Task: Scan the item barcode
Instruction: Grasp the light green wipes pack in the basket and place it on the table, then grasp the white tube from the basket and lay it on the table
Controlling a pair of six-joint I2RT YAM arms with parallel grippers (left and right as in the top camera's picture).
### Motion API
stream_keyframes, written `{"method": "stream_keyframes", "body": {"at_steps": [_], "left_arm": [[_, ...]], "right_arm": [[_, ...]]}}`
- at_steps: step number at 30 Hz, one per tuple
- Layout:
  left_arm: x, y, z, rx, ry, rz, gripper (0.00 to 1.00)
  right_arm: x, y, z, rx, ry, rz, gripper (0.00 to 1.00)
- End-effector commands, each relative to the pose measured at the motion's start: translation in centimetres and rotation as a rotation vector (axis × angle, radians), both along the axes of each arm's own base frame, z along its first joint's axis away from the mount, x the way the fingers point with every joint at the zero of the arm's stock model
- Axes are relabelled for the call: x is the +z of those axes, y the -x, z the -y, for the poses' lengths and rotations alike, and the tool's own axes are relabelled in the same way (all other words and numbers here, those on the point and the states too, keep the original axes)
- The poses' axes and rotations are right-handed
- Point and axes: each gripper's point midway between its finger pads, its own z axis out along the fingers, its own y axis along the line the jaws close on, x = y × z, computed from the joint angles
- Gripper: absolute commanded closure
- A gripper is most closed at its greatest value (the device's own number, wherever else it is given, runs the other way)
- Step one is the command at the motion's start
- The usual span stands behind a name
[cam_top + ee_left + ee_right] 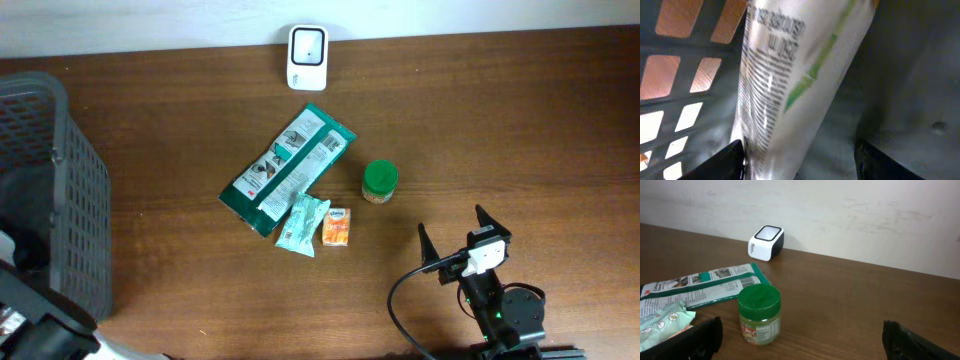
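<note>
My left gripper point(800, 160) is down inside the grey basket point(60, 190) at 9 o'clock on the counter point(520, 120). Through its wrist camera I see a white packet point(785, 85), green-striped and densely printed, standing tilted between the jaws. The jaws are apart: the finger point(725, 162) at 7 o'clock touches the packet's edge, while the one at 5 o'clock stands clear of it, so nothing is pinched yet. I take this packet to be the item to scan. The right gripper point(450, 222) sits wide and empty at 4 o'clock, near the green-lidded jar point(379, 181). The scanner point(307, 57) is at 12 o'clock by the wall, well apart from the basket. A long green packet point(288, 168), a teal sachet point(303, 222) and an orange sachet point(337, 227) lie between. My worries are these. The packet is off-centre in the jaws, so closing could shove it against the mesh or catch only a fold, and slack glossy film may slip on the lift. The view is blurred and I cannot tell where the barcode is; gripping over it, or presenting the wrong face, would give no read. The packet could also snag the basket wall coming out, or droop and sweep the loose goods on the way across.
</note>
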Motion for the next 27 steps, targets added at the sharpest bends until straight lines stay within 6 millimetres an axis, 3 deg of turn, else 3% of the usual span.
{"method": "stream_keyframes", "body": {"at_steps": [1, 4, 5, 6, 8, 9, 12, 15, 16, 17, 18, 20, 22, 24, 25, 27], "left_arm": [[-1.2, 0.6, 0.4, 0.004, 0.031, -0.03, 0.59], [-1.8, 1.0, 0.9, 0.004, 0.046, -0.043, 0.51], [-2.0, 1.2, 1.1, 0.004, 0.05, -0.047, 0.66], [-1.9, 1.1, 1.1, 0.004, 0.049, -0.046, 1.0], [-0.6, 1.1, 1.3, 0.036, 0.044, -0.029, 1.0], [1.7, 0.6, 1.7, 0.043, 0.033, -0.011, 1.0], [11.9, -3.5, 3.2, -0.044, -0.106, 0.151, 1.0], [25.8, -7.9, 8.5, -0.147, -0.298, 0.5, 1.0], [30.2, -8.9, 11.0, -0.212, -0.349, 0.614, 1.0], [35.2, -9.6, 14.8, -0.305, -0.396, 0.762, 1.0], [38.6, -9.7, 19.2, -0.402, -0.396, 0.891, 1.0], [39.1, -10.7, 25.0, -0.549, -0.321, 0.94, 1.0], [37.1, -11.9, 29.9, -0.686, -0.234, 0.902, 1.0], [32.8, -13.0, 34.3, -0.809, -0.139, 0.769, 1.0], [29.3, -13.1, 36.1, -0.832, -0.072, 0.65, 1.0], [22.6, -12.9, 37.8, -0.825, 0.017, 0.403, 1.0]], "right_arm": [[-0.2, 0.0, 0.0, 0.0, -0.004, -0.004, 0.01], [-0.2, 0.0, 0.0, 0.0, -0.004, -0.004, 0.02], [-0.2, 0.0, 0.0, 0.0, -0.004, -0.004, 0.02], [-0.2, 0.0, 0.0, 0.0, -0.004, -0.004, 0.02], [-0.2, 0.0, 0.0, 0.0, -0.004, -0.003, 0.02], [-0.2, 0.0, 0.0, 0.0, -0.004, -0.004, 0.02], [-0.2, 0.0, 0.0, 0.0, -0.004, -0.004, 0.02], [-0.2, 0.0, 0.0, 0.0, -0.004, -0.003, 0.02], [-0.2, 0.0, 0.0, 0.0, -0.004, -0.003, 0.02], [-0.2, 0.0, 0.0, 0.0, -0.004, -0.003, 0.02], [-0.2, 0.0, 0.0, 0.0, -0.004, -0.003, 0.02], [-0.2, 0.0, 0.0, 0.0, -0.004, -0.003, 0.02], [-0.2, 0.0, 0.0, 0.0, -0.004, -0.004, 0.02], [-0.2, 0.0, 0.0, 0.0, -0.004, -0.003, 0.02], [-0.2, 0.0, 0.0, 0.0, -0.004, -0.003, 0.02], [-0.2, 0.0, 0.0, 0.0, -0.004, -0.003, 0.02]]}}
